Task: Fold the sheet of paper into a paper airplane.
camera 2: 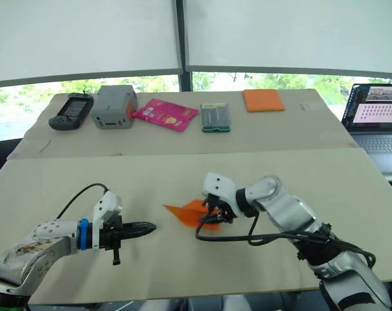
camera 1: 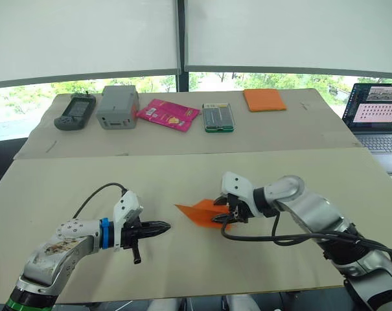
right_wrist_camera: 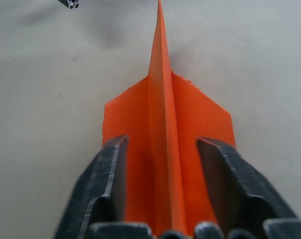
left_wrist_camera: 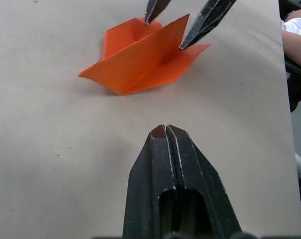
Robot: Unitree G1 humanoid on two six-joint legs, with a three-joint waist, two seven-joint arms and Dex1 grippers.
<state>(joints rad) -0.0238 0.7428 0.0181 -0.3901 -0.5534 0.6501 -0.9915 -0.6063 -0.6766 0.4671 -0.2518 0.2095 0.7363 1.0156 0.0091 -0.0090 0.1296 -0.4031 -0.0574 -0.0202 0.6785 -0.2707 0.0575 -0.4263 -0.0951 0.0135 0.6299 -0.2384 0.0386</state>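
Near the worktop's middle, the paper airplane [camera 1: 202, 212] lies with its long axis running side to side, nose toward my left gripper [camera 1: 164, 227], whose jaws are clenched empty. My right gripper [camera 1: 223, 217] has jaws parted, straddling the plane's upright central fold at the tail.

No text, label or number can be read; print on the pink packet [camera 1: 168, 115] and laptop screen [camera 1: 377, 103] is illegible.

Orange paper airplane [camera 1: 201, 212] sits on near table, folded, pointed, centre ridge upright, wings spread flat.
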